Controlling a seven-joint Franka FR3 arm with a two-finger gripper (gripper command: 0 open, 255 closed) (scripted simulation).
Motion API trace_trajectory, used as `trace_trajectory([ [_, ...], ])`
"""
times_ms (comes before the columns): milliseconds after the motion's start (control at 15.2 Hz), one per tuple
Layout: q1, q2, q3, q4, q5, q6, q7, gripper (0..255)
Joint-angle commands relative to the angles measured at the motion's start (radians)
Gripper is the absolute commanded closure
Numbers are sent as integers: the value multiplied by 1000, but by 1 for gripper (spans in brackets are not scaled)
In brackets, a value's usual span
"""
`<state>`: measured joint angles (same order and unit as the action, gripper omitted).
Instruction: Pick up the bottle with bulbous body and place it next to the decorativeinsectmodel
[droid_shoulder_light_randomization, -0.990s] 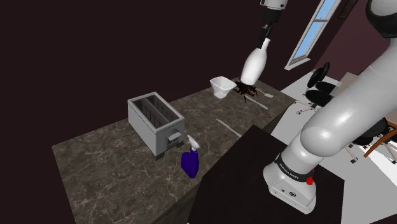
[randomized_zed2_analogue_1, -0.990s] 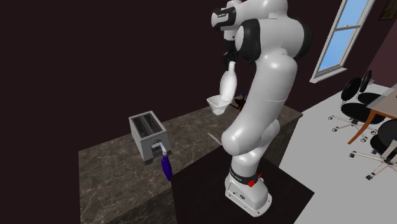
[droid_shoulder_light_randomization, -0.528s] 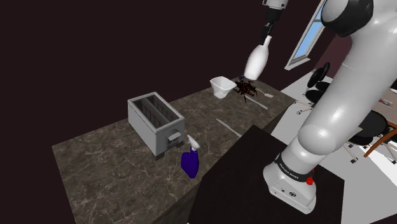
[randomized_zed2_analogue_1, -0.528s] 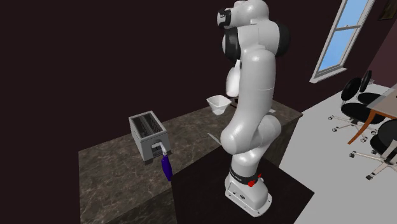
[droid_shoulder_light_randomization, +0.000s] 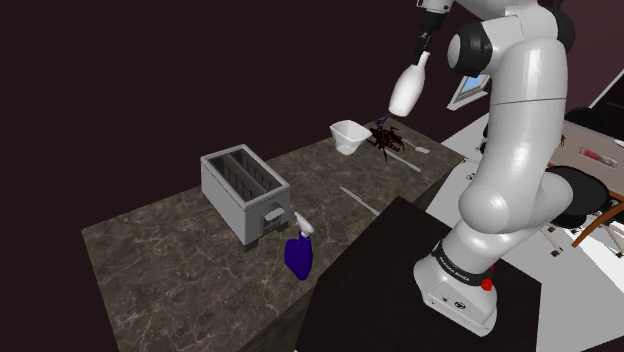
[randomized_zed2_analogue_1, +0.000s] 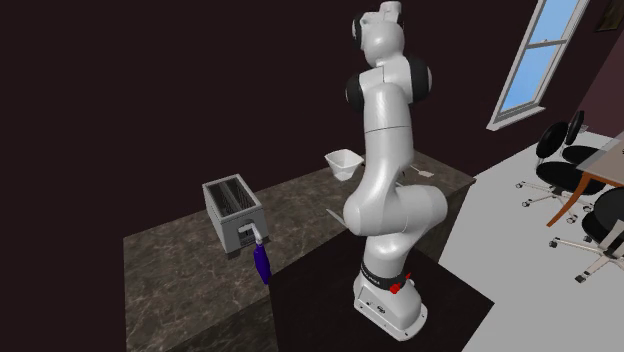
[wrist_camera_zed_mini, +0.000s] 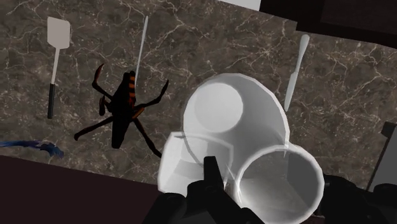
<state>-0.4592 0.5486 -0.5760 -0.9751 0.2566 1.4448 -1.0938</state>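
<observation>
The bulbous white bottle (droid_shoulder_light_randomization: 408, 90) hangs tilted in the air, above and just right of the dark insect model (droid_shoulder_light_randomization: 388, 140) in the shoulder view. My gripper (droid_shoulder_light_randomization: 424, 47) is shut on its narrow neck from above. In the wrist view the bottle (wrist_camera_zed_mini: 232, 121) widens away from my gripper (wrist_camera_zed_mini: 275, 186), whose black fingers (wrist_camera_zed_mini: 213, 179) clasp the open neck. The orange-striped insect model (wrist_camera_zed_mini: 121, 111) lies on the marble counter beside the bottle. In the second exterior view the white arm (randomized_zed2_analogue_1: 385, 140) stands in front of the bottle and hand.
A white cup (droid_shoulder_light_randomization: 348, 134) stands just left of the insect. A spatula (droid_shoulder_light_randomization: 421, 150) and a knife (droid_shoulder_light_randomization: 360, 200) lie on the dark marble counter (droid_shoulder_light_randomization: 170, 250). A grey toaster (droid_shoulder_light_randomization: 243, 188) and a blue spray bottle (droid_shoulder_light_randomization: 298, 253) stand nearer. Office chairs (randomized_zed2_analogue_1: 565, 165) are on the floor.
The bottle has risen a little and shifted toward the shoulder view's right, staying in my grip. The arm's elbow has swung upright over the stand.
</observation>
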Motion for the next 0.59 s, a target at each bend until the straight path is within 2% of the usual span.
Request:
trace_trajectory([
  [0,-11,21,4,8,9,12,-7,255],
  [528,41,-26,-3,-183,-12,152,-12,255],
])
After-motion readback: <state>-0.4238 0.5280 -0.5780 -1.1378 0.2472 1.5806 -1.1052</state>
